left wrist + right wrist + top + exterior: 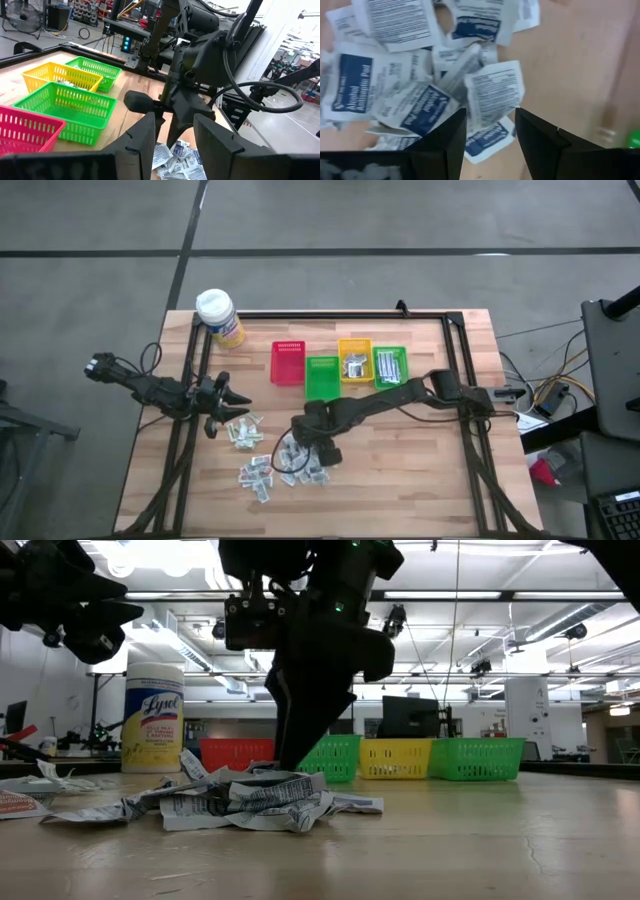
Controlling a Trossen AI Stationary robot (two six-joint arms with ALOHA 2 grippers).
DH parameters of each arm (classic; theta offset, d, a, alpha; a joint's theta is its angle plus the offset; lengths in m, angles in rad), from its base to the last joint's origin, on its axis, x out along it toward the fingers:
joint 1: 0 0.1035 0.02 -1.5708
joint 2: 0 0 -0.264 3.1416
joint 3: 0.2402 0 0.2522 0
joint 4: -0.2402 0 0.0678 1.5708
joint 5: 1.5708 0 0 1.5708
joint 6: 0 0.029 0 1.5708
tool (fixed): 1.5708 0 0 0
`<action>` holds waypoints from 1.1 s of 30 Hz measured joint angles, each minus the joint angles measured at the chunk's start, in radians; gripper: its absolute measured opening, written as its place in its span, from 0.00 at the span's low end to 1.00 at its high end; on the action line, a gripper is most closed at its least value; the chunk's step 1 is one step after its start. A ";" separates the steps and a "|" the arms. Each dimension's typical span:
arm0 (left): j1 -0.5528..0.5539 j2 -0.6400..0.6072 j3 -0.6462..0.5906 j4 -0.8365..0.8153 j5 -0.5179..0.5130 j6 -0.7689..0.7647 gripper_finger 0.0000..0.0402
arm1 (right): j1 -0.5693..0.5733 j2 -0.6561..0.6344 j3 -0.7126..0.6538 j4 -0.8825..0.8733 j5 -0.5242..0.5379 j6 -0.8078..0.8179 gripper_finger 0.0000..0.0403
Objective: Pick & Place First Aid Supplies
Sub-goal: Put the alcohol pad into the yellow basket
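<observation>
The first aid supplies (285, 460) are lots of tiny flat packets lying in loose piles on the wooden bench (420, 480), near its front edge, with a few more already in the yellow bin (354, 363) and the far green bin (390, 367). The right pincer (490, 131) hangs low over the biggest pile, its two dark fingers apart, with a white packet (494, 95) with small print right in the gap but not squeezed yet. The left pincer (172, 142) waits off to the side by a smaller heap of packets (243, 430), fingers apart too, holding nothing. These packets look very light and thin, like paper. They are soft and crinkly, so they bend easily and could slide away when pushed. Many lie on top of each other, so more than one may come up at once. The best spot to pinch seems to be a raised edge or corner that sticks up from the pile. The bench is smooth pale wood with a dark frame around it. A red bin (288, 363) and a near green bin (322, 377) sit in the row as well, and a yellow tub of wipes (219, 317) stands at the back corner. Behind is a big bright workshop with ceiling lights and other machines.
</observation>
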 joint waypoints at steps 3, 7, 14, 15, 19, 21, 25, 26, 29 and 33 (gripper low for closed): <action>0.000 0.000 0.000 0.000 0.000 0.000 0.33 | 0.001 0.000 0.000 0.001 0.037 -0.003 0.39; 0.000 0.000 0.000 0.000 0.000 0.000 0.33 | -0.003 0.002 0.000 0.001 0.058 -0.007 0.35; 0.000 0.000 0.000 0.000 0.000 0.000 0.33 | -0.008 0.002 -0.008 0.006 0.060 -0.008 0.27; 0.000 0.000 0.000 0.000 0.000 0.000 0.33 | -0.008 0.002 -0.010 0.006 0.060 -0.007 0.26; 0.000 0.000 0.000 0.000 0.000 0.000 0.33 | -0.008 0.002 -0.013 0.008 0.060 -0.008 0.24; 0.000 0.000 0.000 0.000 0.000 0.000 0.33 | -0.008 0.002 -0.013 0.014 0.060 -0.007 0.24; 0.000 0.000 0.000 0.000 0.000 0.000 0.33 | -0.008 0.002 -0.013 0.020 0.063 -0.019 0.25; 0.000 0.000 0.000 0.000 0.000 0.000 0.33 | -0.008 0.002 -0.013 0.021 0.070 -0.024 0.25; 0.000 0.000 0.000 0.000 0.000 0.000 0.33 | -0.008 0.002 -0.013 0.021 0.084 -0.034 0.24; 0.000 0.000 0.000 0.000 0.000 0.000 0.33 | -0.007 0.002 -0.013 0.021 0.084 -0.035 0.25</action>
